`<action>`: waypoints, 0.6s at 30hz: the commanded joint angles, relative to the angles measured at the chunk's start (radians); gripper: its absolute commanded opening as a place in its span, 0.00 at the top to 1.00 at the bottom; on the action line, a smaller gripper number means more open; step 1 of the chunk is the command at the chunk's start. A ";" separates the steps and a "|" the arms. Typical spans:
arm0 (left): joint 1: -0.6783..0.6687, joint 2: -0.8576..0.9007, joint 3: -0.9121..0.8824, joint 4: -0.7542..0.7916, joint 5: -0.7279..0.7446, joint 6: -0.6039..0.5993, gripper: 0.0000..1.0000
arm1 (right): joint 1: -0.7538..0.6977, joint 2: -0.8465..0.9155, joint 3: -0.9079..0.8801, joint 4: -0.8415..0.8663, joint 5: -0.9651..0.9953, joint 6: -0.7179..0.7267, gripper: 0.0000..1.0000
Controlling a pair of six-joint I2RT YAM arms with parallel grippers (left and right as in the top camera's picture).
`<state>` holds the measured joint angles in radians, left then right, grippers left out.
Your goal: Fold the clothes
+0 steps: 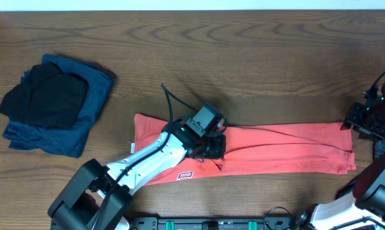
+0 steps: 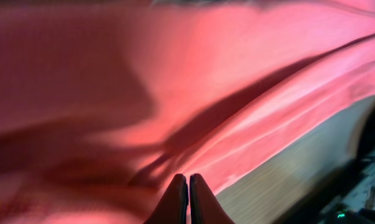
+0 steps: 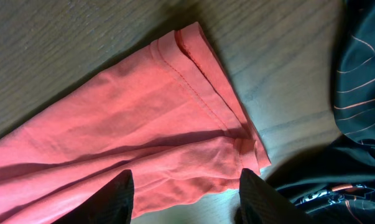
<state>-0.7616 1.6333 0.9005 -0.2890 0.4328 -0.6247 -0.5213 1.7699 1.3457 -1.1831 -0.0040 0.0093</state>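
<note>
The coral-red T-shirt (image 1: 281,150) lies folded into a long strip across the middle of the table, with a small white label (image 1: 184,175) at its near edge. My left gripper (image 1: 212,147) is down on the strip's middle. In the left wrist view its fingertips (image 2: 188,177) are pressed together on the red cloth (image 2: 112,74), and creases run toward them. My right gripper (image 1: 364,121) hovers at the strip's right end. In the right wrist view it (image 3: 186,177) stands open over the hemmed end of the shirt (image 3: 143,118), holding nothing.
A pile of navy and black garments (image 1: 52,102) sits at the far left. A dark striped piece (image 3: 361,74) lies just right of the shirt's end. Bare wood table (image 1: 243,51) stretches behind the shirt.
</note>
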 commanded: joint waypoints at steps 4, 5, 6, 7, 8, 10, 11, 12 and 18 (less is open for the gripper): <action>0.014 0.013 -0.002 0.105 0.018 0.002 0.94 | -0.002 -0.008 0.013 0.005 -0.005 -0.003 0.47; 0.014 0.013 -0.002 0.095 0.021 0.001 0.94 | -0.002 -0.009 0.013 0.004 -0.005 -0.003 0.47; 0.014 0.013 -0.002 0.077 0.028 0.001 0.94 | -0.002 -0.008 0.013 0.004 -0.005 -0.003 0.47; 0.014 0.009 -0.002 0.050 0.039 -0.002 0.94 | -0.002 -0.009 0.013 0.004 -0.005 -0.003 0.47; 0.017 0.004 -0.002 0.016 0.051 -0.002 0.94 | -0.002 -0.008 0.013 0.005 -0.006 -0.003 0.47; 0.017 -0.012 -0.002 -0.045 0.048 -0.002 0.94 | -0.002 -0.008 0.013 0.006 -0.009 -0.003 0.47; 0.017 -0.022 -0.002 -0.068 0.042 -0.002 0.92 | -0.002 -0.008 0.013 0.008 -0.009 -0.003 0.47; 0.017 -0.034 -0.002 -0.088 0.024 -0.002 0.89 | -0.002 -0.009 0.013 0.010 -0.010 -0.003 0.47; 0.017 -0.088 -0.002 -0.138 -0.068 -0.002 0.66 | -0.002 -0.008 0.013 0.011 -0.016 -0.003 0.46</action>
<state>-0.7494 1.5787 0.8978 -0.4152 0.4187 -0.6285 -0.5213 1.7699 1.3457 -1.1732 -0.0090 0.0093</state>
